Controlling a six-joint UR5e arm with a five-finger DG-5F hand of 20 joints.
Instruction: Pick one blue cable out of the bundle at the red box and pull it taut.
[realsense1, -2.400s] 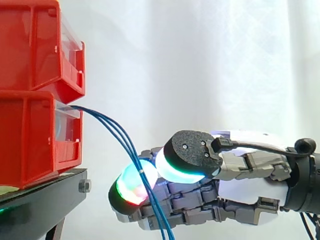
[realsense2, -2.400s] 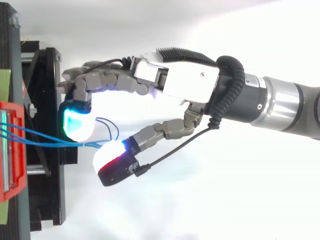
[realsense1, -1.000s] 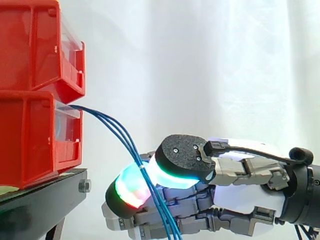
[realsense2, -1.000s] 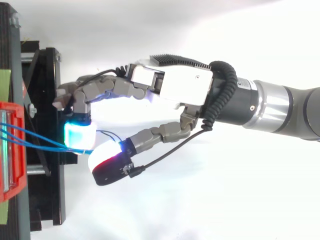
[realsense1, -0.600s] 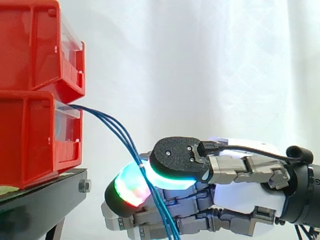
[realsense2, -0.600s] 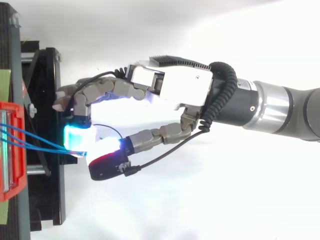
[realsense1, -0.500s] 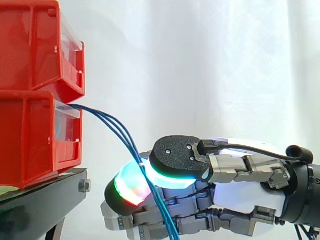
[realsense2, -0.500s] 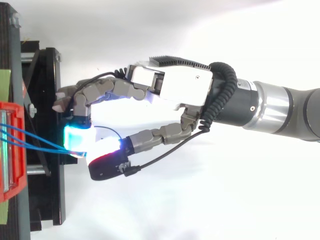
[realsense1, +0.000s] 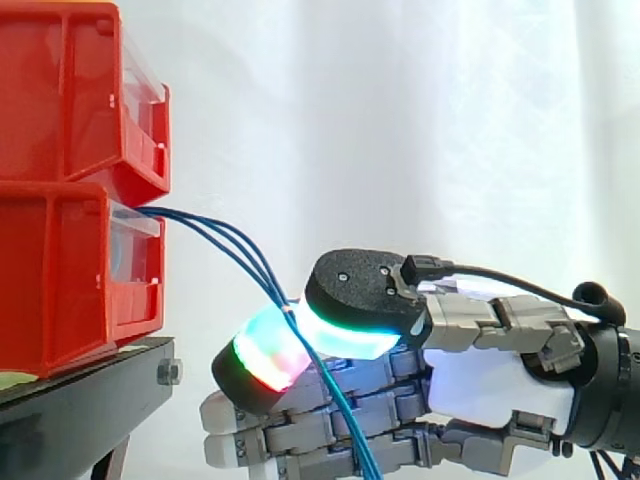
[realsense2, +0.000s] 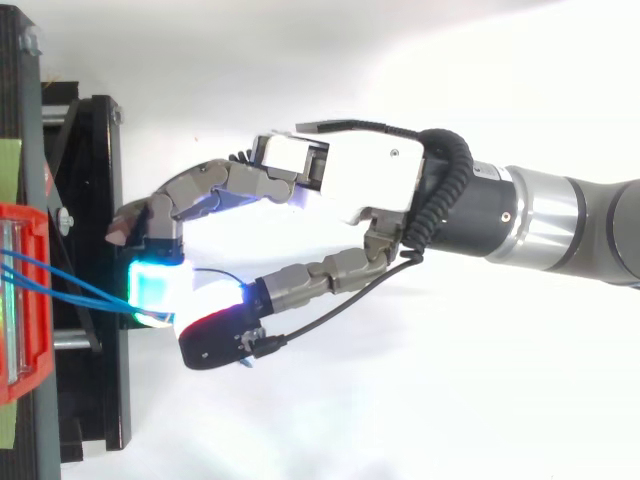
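A: Where do the blue cables (realsense1: 222, 243) sit, from your side?

B: They come out of the front of the lower red bin (realsense1: 60, 275). That bin is under the upper red bin (realsense1: 70, 90), and both are on the black stand (realsense1: 95, 395). Three strands leave the opening close together, slope down to the right and meet at the hand (realsense1: 490, 385).

A: Does the hand have hold of them?

B: Yes. The thumb pad (realsense1: 362, 300), dark on top with a green-white glow beneath, presses against a fingertip (realsense1: 262, 362) glowing green and red. The strands pass right between the two, and the other fingers are curled underneath. I cannot tell whether one strand or several sit in the pinch.

A: And looking down on it?

B: The arm (realsense2: 560, 220) reaches in from the right. The pinch is just beside the stand's edge, near the bin but apart from it. Two strands show between bin and pads, spread a little at the bin and meeting at a cyan pad (realsense2: 155, 285). A small blue loop arches behind the pads towards the palm.

A: Are they tight?

B: Not quite straight. From the side they bow gently between the bin and the hand. Below the pinch, blue runs down in front of the curled fingers to the bottom edge. The white curtain (realsense1: 420, 120) hangs behind it all.
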